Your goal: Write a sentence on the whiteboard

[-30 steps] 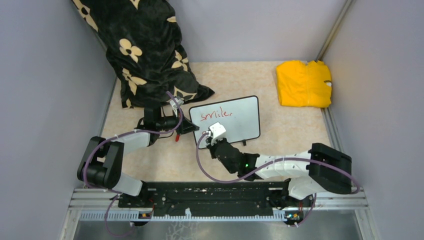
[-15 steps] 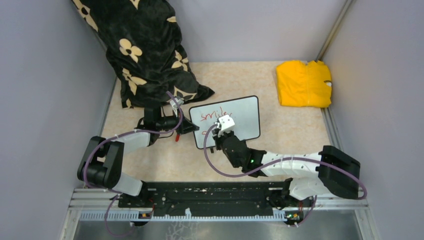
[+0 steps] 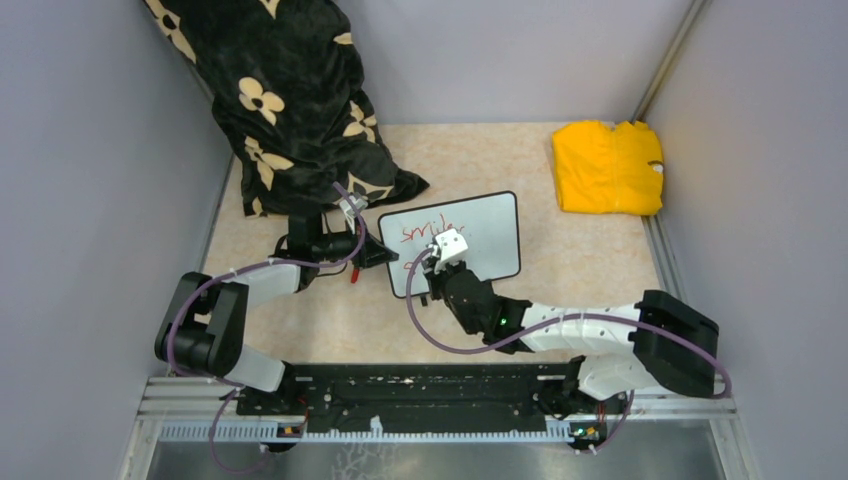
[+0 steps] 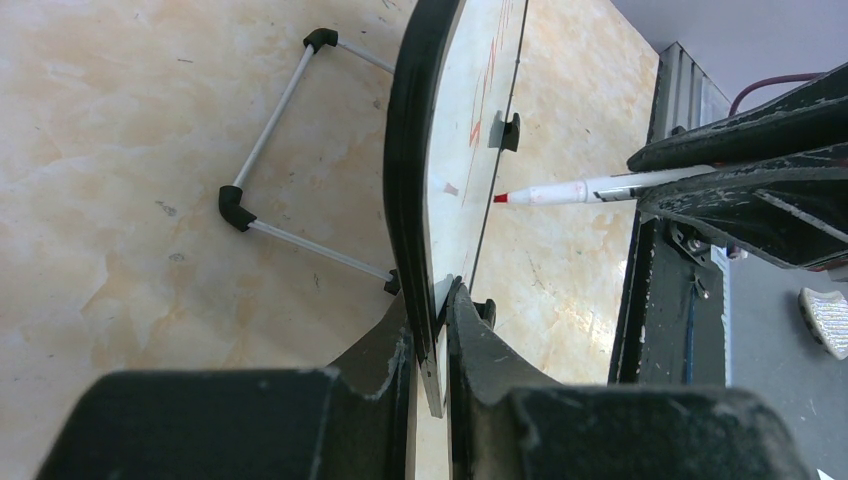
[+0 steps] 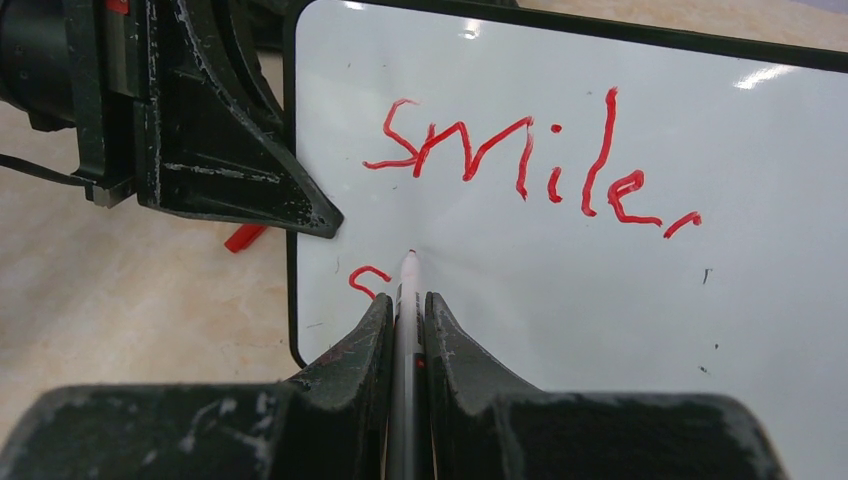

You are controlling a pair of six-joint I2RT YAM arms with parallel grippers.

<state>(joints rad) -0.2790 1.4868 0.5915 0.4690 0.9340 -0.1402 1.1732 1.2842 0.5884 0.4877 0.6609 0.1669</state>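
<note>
Whiteboard [image 3: 490, 240] stands tilted near the middle of the table [image 3: 600, 270]. The left gripper [image 4: 432, 310] pinches its left edge. The right gripper [image 5: 408, 305] pinches a marker [image 4: 590, 188], with its tip right by the board. The red sentence [image 5: 500, 148] says "smile," with one small curl under it.

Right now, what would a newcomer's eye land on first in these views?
The red word "smile," scrawled across the whiteboard at the centre. The right gripper pinching a marker at the board below it, while the left gripper clamps the board's left edge. The yellow cloth sits in the far right corner.
</note>
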